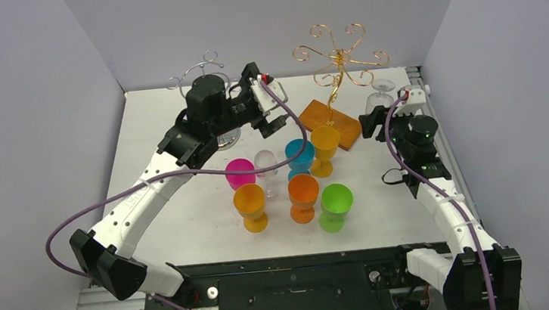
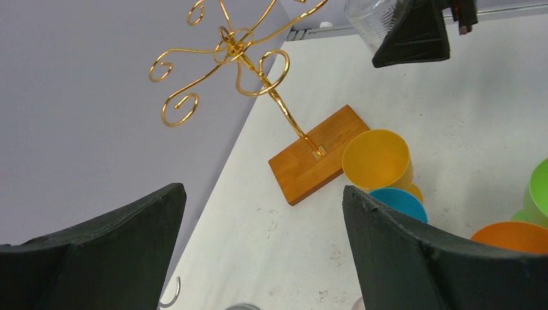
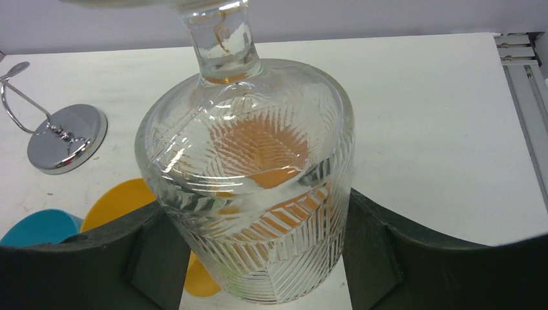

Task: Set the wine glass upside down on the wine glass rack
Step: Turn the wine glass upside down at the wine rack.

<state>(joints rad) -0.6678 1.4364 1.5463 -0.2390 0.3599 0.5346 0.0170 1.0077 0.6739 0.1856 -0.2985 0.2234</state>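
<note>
Clear ribbed glass marks the task's object. In the top view, the wine glass (image 1: 381, 90) sits at the right of the frame, gripped by the right pincer (image 1: 372, 124) and lifted off the white worktop (image 1: 185, 209). The gold rack (image 1: 338, 61) stands just left of it, so the glass is near the rack's right-hand curls and the right arm looks best placed to hang it. The left pincer (image 1: 273, 109) hovers left of the rack, above a cluster of coloured cups (image 1: 301, 183).

In the left wrist view, the left pincer (image 2: 262, 213) is spread wide with nothing between its dark fingers (image 2: 129, 239). The gold rack (image 2: 242, 55) rises in the upper centre, and the wine glass (image 2: 371, 22) shows at the top right.

In the right wrist view, the right pincer (image 3: 258, 226) clasps the bowl of the wine glass (image 3: 252, 174), with one finger touching each side. The stem runs towards the top of the frame, pointing away from the pincer.
</note>
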